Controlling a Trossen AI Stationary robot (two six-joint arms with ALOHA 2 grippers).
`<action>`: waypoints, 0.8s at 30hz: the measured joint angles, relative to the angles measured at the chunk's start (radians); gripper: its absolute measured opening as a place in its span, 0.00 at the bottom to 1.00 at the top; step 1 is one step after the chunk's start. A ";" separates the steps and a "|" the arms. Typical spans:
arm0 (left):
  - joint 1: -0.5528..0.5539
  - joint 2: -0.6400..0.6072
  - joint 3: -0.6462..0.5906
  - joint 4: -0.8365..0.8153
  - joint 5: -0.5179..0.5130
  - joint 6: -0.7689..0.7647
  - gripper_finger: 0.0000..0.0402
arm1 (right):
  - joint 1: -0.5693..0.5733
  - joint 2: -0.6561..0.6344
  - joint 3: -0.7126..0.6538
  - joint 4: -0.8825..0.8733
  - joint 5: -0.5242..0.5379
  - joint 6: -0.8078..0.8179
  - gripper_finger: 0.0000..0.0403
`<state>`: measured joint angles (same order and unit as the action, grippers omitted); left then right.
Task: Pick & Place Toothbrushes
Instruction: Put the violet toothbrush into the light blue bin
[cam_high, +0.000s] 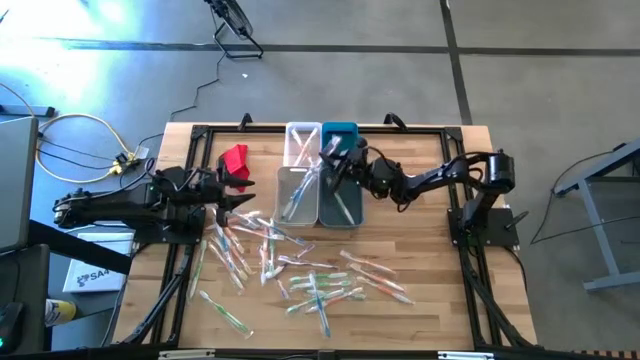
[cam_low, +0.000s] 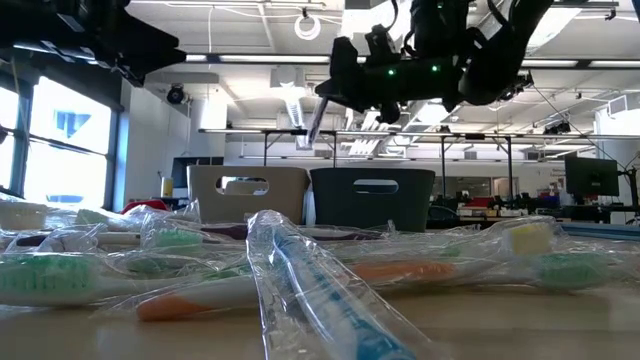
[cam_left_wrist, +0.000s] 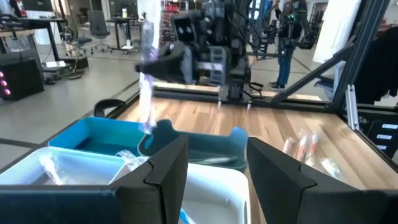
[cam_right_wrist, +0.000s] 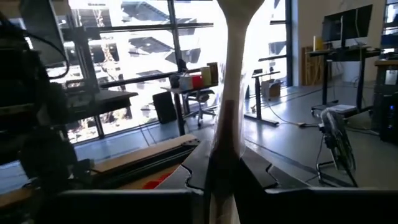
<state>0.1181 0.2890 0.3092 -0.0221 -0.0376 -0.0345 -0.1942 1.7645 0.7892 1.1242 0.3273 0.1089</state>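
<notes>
Right end effector (cam_high: 333, 168) is up over the bins at the far middle of the counter (cam_high: 440, 260), pinched shut on one wrapped toothbrush (cam_left_wrist: 147, 87) that hangs down from its fingers, seen from the left wrist as a pale strip dangling above the teal bin (cam_high: 340, 140). In the right wrist view the same brush (cam_right_wrist: 229, 124) runs straight up between the two dark fingers, so the grip looks centred on the handle. The step in hand, as I read it, is the drop into a bin. To do it well: let the brush stop swinging, line the lower tip up inside the bin's walls rather than over a rim, come down until the tip is below the rim, then release, since the slippery wrapper could skate off an edge.

Left end effector (cam_high: 232, 200) waits with its fingers parted and empty, just beside the white bin (cam_high: 296, 192). The loose toothbrushes (cam_high: 320, 285) lie scattered across the near counter, and the red cloth (cam_high: 236, 160) sits off to the left of the bins.
</notes>
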 joint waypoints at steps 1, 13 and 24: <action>0.000 0.000 0.000 -0.007 0.000 0.000 0.40 | -0.010 0.000 0.011 -0.012 0.000 0.000 0.09; 0.000 0.003 0.000 -0.089 0.000 -0.026 0.40 | -0.090 0.000 0.283 -0.562 0.105 -0.053 0.09; 0.000 0.003 0.001 -0.116 0.000 -0.027 0.40 | -0.242 0.000 0.394 -0.884 -0.007 0.061 0.09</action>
<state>0.1181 0.2920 0.3099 -0.1386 -0.0376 -0.0612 -0.4365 1.7649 1.1835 0.2405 0.3199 0.1698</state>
